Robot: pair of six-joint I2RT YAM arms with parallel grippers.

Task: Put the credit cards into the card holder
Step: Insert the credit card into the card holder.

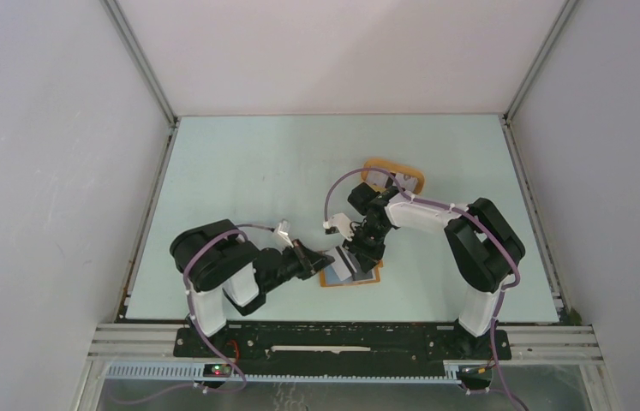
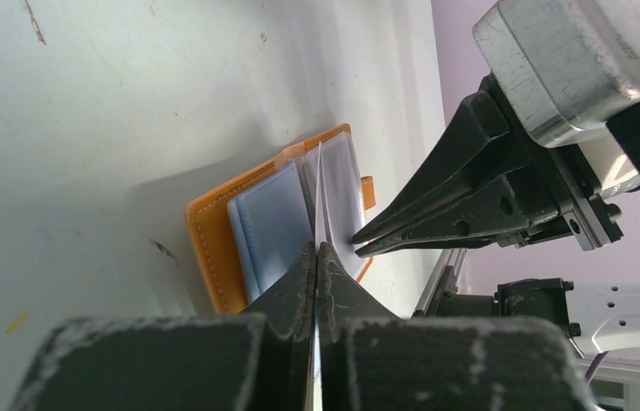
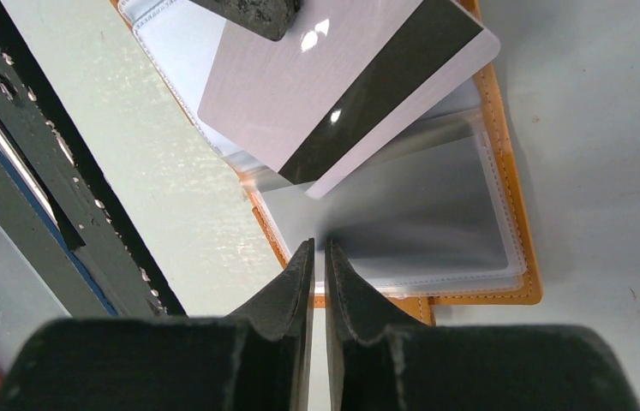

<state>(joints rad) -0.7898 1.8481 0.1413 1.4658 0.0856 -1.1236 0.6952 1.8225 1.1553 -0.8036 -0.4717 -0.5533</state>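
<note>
1. Table (image 1: pixel 256 171): one, a pale green flat top inside white walls.
2. Arms: two, black and white. The left arm (image 1: pixel 213 265) reaches in from the near left and the right arm (image 1: pixel 479 244) from the near right. Their tips meet near the middle of the table, close to its near edge.
3. Oval orange-rimmed tray (image 1: pixel 419 178): one, far of the right arm's wrist and partly hidden by it. It is well apart from the card holder.
4. Orange-brown leather folding card holder (image 2: pixel 205 248): one, lying open and flat on the table between the two claws, at near centre.
5. Clear plastic sleeve (image 3: pixel 419 223) leaves inside the holder: more than one shows; the exact count cannot be told.
6. Silver-white plastic credit card with a black stripe (image 3: pixel 299 94): one in view. It is held on edge above the open holder, with one corner down at the sleeves. Whether that corner is inside a pocket cannot be told.
7. Left gripper (image 2: pixel 317 250): clenched tight on the card, which shows edge-on between its fingers.
8. Right gripper (image 3: pixel 320 253): jaws closed down to a thin slit, holding nothing, with the tips down on a clear plastic sleeve just beside the card.
</note>
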